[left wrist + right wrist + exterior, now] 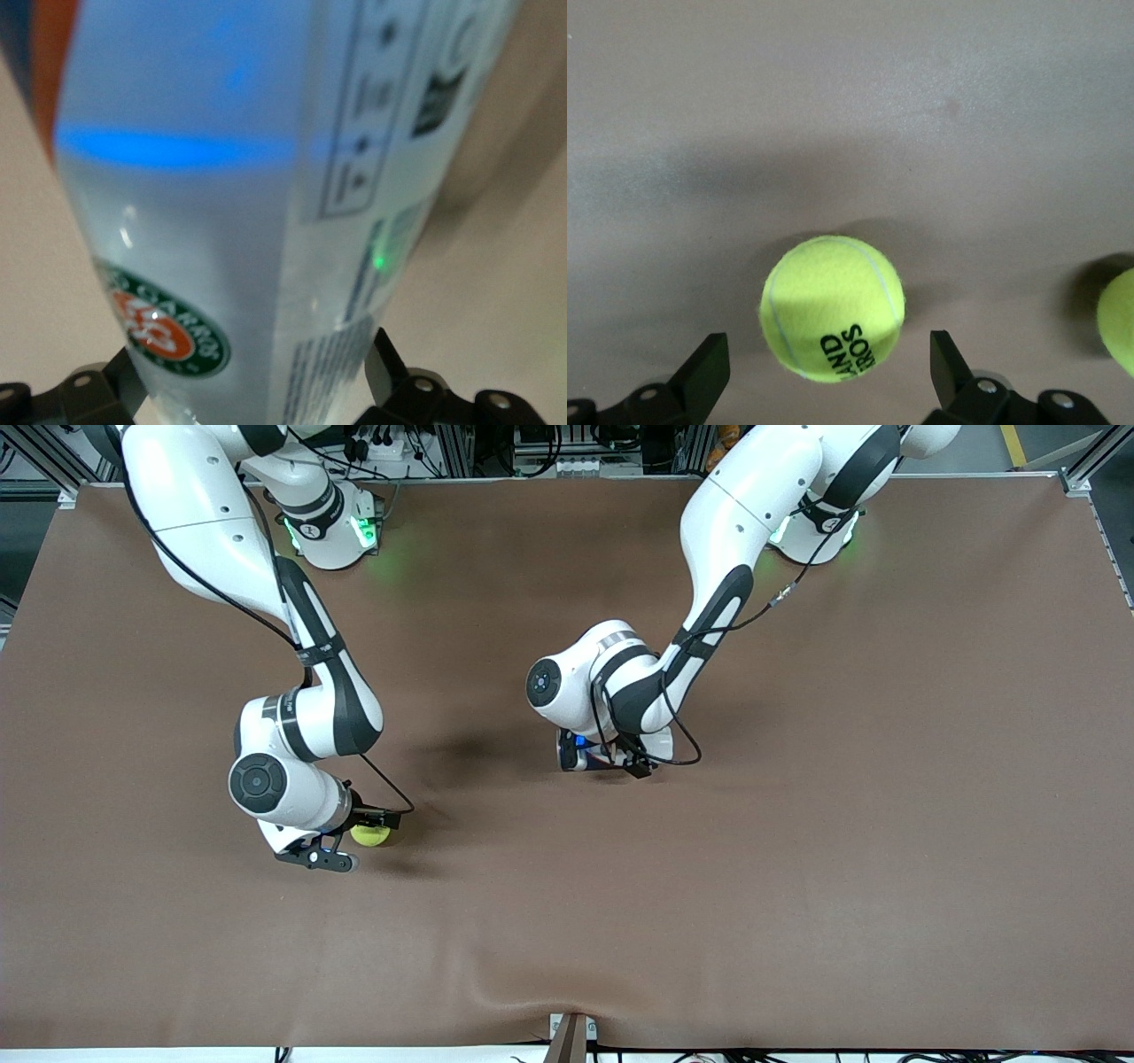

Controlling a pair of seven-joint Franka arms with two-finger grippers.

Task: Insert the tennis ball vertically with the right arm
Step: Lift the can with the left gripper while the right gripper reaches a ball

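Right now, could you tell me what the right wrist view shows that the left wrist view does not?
Only the right wrist view shows a tennis ball on the table between the open fingers of the right gripper, plus part of a second ball at the frame's edge. Only the left wrist view shows a printed ball can between the fingers of the left gripper. Both show the brown table.
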